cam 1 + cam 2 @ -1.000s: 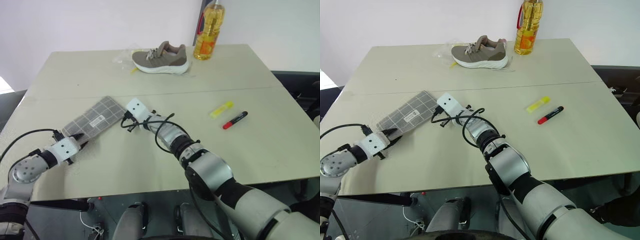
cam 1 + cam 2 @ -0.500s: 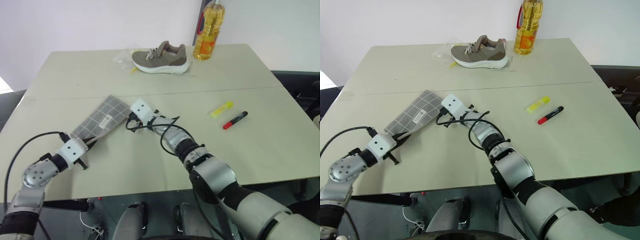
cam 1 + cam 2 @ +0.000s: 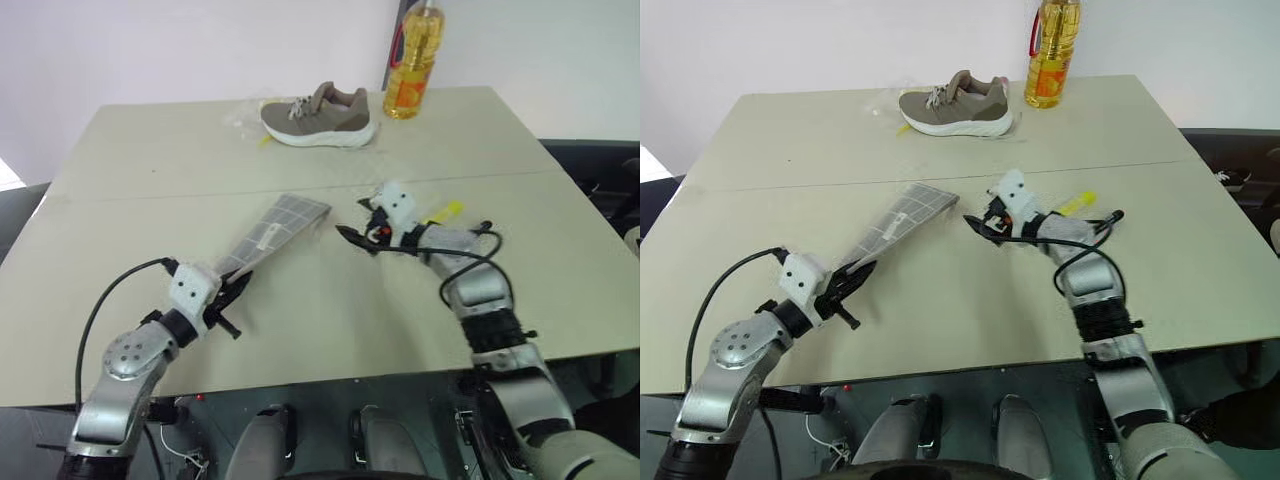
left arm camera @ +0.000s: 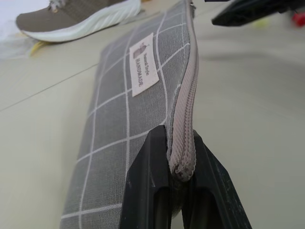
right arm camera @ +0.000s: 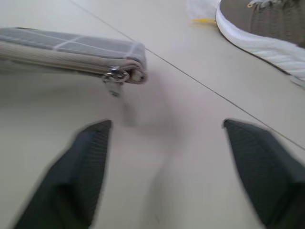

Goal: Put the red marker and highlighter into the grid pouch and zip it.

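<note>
Grid pouch (image 3: 262, 238) sits clamped at one end in our left pincer (image 3: 232, 291), lifted off the desk (image 3: 150, 150) near its front edge, while our right pincer (image 5: 167, 167), fingers apart, faces the zip pull (image 5: 114, 78) and the highlighter (image 3: 441, 212) lies beyond.

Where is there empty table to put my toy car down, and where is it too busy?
Free patches: the far left of the table, beside the shoe, and the near middle edge between the two arms. It is crowded in the middle, where the left tool holds up the grid pouch and the open right tool sits near the highlighter.
</note>
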`<state>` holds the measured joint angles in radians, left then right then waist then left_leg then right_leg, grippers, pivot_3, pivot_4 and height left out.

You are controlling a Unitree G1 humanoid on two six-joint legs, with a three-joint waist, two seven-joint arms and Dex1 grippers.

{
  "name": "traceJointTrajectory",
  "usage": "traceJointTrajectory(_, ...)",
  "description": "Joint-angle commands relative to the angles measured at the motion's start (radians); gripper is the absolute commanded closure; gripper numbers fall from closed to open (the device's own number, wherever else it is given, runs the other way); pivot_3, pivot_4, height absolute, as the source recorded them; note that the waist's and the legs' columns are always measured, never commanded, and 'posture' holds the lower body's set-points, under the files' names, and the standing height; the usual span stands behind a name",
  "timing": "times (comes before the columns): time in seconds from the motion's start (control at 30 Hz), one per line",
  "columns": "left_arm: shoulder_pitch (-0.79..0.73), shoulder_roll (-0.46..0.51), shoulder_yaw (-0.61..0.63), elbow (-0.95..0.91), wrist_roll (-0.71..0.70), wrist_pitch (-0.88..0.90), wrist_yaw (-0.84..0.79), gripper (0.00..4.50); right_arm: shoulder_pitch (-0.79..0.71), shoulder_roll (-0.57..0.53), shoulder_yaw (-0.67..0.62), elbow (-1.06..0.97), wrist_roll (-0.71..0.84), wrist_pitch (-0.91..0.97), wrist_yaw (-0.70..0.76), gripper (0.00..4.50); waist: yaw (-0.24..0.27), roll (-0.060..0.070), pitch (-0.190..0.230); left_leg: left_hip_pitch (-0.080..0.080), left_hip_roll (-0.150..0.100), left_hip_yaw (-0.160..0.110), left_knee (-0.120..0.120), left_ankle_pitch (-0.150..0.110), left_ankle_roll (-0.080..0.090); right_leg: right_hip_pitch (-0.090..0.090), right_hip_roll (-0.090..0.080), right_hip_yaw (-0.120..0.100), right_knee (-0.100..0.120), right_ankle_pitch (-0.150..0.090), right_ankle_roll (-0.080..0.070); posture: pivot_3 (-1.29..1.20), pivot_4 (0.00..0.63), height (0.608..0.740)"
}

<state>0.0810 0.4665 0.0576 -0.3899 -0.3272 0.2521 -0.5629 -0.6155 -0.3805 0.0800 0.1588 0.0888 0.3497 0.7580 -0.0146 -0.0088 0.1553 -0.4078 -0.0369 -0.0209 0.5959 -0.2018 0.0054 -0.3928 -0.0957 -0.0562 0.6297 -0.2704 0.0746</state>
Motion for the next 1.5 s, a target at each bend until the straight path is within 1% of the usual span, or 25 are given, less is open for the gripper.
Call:
traceJointTrajectory(0.03, -0.018, -0.007, 0.001, -0.06, -0.064, 0.065, -0.004, 4.5, 0.009, -0.03, -0.023, -0.104, 0.065, 0.07, 0.042, 0.04, 0.003, 0.0, 0.0, 0.0, 0.001, 0.0, 0.0, 0.0, 0.0, 0.0, 0.001, -0.001, 0.0, 0.0, 0.0, 0.0, 0.15, 0.731)
traceJointTrajectory(0.1, -0.04, -0.022, -0.009, -0.07, -0.094, 0.1, -0.003, 4.5, 0.02, -0.05, -0.054, -0.149, 0.125, 0.15, 0.062, 0.04, 0.006, 0.0, 0.0, 0.0, 0.001, 0.0, 0.0, 0.0, 0.0, 0.0, 0.001, -0.001, 0.0, 0.0, 0.0, 0.0, 0.15, 0.731)
traceJointTrajectory(0.2, -0.059, -0.031, -0.027, -0.074, -0.103, 0.12, -0.012, 4.5, 0.022, -0.048, -0.061, -0.185, 0.147, 0.229, 0.03, 0.04, 0.007, -0.001, 0.0, -0.001, 0.001, 0.0, 0.001, 0.0, 0.0, 0.0, 0.001, -0.001, 0.0, 0.001, 0.001, 0.0, 0.15, 0.731)
traceJointTrajectory(0.3, -0.063, -0.034, -0.031, -0.078, -0.11, 0.134, -0.016, 4.5, 0.008, -0.008, -0.067, -0.189, 0.164, 0.29, -0.028, 0.04, 0.006, -0.001, 0.0, -0.001, 0.001, 0.0, 0.002, 0.0, 0.0, 0.001, 0.0, -0.001, -0.002, 0.0, 0.0, 0.0, 0.15, 0.731)
traceJointTrajectory(0.4, -0.064, -0.029, -0.036, -0.085, -0.123, 0.146, -0.027, 4.5, -0.006, 0.03, -0.043, -0.168, 0.139, 0.281, -0.078, 0.04, 0.006, 0.0, 0.0, -0.001, 0.001, 0.0, 0.002, 0.0, 0.0, 0.001, 0.0, -0.001, -0.002, 0.0, 0.0, 0.0, 0.15, 0.731)
traceJointTrajectory(0.47, -0.061, -0.025, -0.04, -0.091, -0.123, 0.15, -0.034, 4.5, -0.017, 0.055, -0.041, -0.148, 0.128, 0.28, -0.118, 0.53, 0.006, 0.0, 0.0, -0.001, 0.001, 0.0, 0.002, 0.0, 0.0, 0.001, 0.0, -0.001, -0.002, 0.0, -0.001, 0.0, 0.15, 0.731)
traceJointTrajectory(0.53, -0.062, -0.027, -0.04, -0.093, -0.117, 0.152, -0.033, 4.5, -0.015, 0.055, -0.035, -0.155, 0.132, 0.286, -0.119, 1.14, 0.006, 0.0, 0.0, -0.001, 0.001, 0.0, 0.002, 0.0, 0.0, 0.001, 0.0, -0.001, -0.002, 0.0, -0.001, 0.0, 0.15, 0.731)
traceJointTrajectory(0.57, -0.063, -0.029, -0.039, -0.094, -0.114, 0.154, -0.029, 4.5, -0.012, 0.051, -0.028, -0.16, 0.13, 0.287, -0.118, 1.69, 0.008, 0.0, 0.0, -0.001, 0.001, 0.0, 0.002, 0.0, 0.0, 0.001, 0.0, -0.001, -0.002, 0.0, -0.001, 0.0, 0.15, 0.731)
traceJointTrajectory(0.63, -0.065, -0.034, -0.038, -0.096, -0.113, 0.159, -0.02, 4.5, -0.011, 0.039, -0.012, -0.162, 0.119, 0.287, -0.122, 2.59, 0.01, 0.0, 0.0, -0.001, 0.001, 0.0, 0.002, 0.0, 0.0, 0.001, 0.0, -0.001, -0.003, 0.0, -0.001, 0.0, 0.15, 0.731)
traceJointTrajectory(0.7, -0.064, -0.038, -0.036, -0.099, -0.11, 0.163, -0.009, 4.5, -0.011, 0.018, 0.012, -0.163, 0.094, 0.281, -0.121, 3.69, 0.009, 0.0, 0.0, -0.002, 0.001, 0.0, 0.002, 0.0, 0.0, 0.001, 0.0, -0.001, -0.004, 0.0, -0.001, 0.0, 0.15, 0.731)
traceJointTrajectory(0.77, -0.066, -0.04, -0.039, -0.097, -0.101, 0.168, 0.001, 4.5, -0.013, 0.002, 0.029, -0.168, 0.08, 0.275, -0.117, 4.48, 0.009, 0.0, 0.0, -0.002, 0.001, 0.0, 0.002, 0.0, 0.0, 0.001, 0.0, -0.001, -0.005, 0.0, -0.001, 0.0, 0.15, 0.731)
traceJointTrajectory(0.87, -0.084, -0.05, -0.053, -0.086, -0.078, 0.173, 0.031, 4.5, -0.016, -0.042, 0.093, -0.193, 0.024, 0.238, -0.097, 4.48, 0.008, 0.0, 0.0, -0.002, 0.001, 0.0, 0.001, 0.0, 0.0, 0.001, 0.0, -0.001, -0.005, 0.0, -0.001, 0.0, 0.15, 0.731)
traceJointTrajectory(0.97, -0.102, -0.07, -0.075, -0.086, -0.066, 0.182, 0.053, 4.5, -0.016, -0.061, 0.132, -0.221, 0.0, 0.232, -0.089, 4.48, 0.009, 0.0, 0.0, -0.002, 0.001, 0.0, 0.001, 0.0, 0.0, 0.001, 0.0, -0.001, -0.005, 0.0, -0.001, 0.0, 0.15, 0.731)
traceJointTrajectory(1.13, -0.142, -0.114, -0.167, -0.073, 0.011, 0.191, 0.107, 4.5, -0.025, -0.114, 0.235, -0.276, -0.094, 0.188, -0.054, 4.48, 0.014, -0.001, 0.001, -0.002, 0.001, 0.0, 0.002, 0.0, 0.0, 0.002, 0.0, -0.001, -0.005, 0.0, 0.0, 0.0, 0.15, 0.731)
traceJointTrajectory(1.3, -0.185, -0.167, -0.244, -0.044, 0.068, 0.187, 0.138, 4.5, -0.024, -0.136, 0.273, -0.333, -0.123, 0.193, -0.012, 4.48, 0.028, -0.001, 0.001, -0.002, 0.001, 0.0, 0.002, 0.0, 0.0, 0.001, 0.0, -0.002, -0.005, 0.0, 0.0, 0.0, 0.15, 0.731)
traceJointTrajectory(1.5, -0.294, -0.241, -0.295, 0.078, 0.142, 0.164, 0.172, 4.5, 0.0, -0.173, 0.318, -0.459, -0.104, 0.197, 0.097, 4.48, 0.03, -0.003, 0.002, -0.002, 0.0, 0.0, 0.002, 0.0, 0.0, 0.003, 0.0, -0.002, -0.006, 0.001, 0.002, 0.0, 0.15, 0.731)
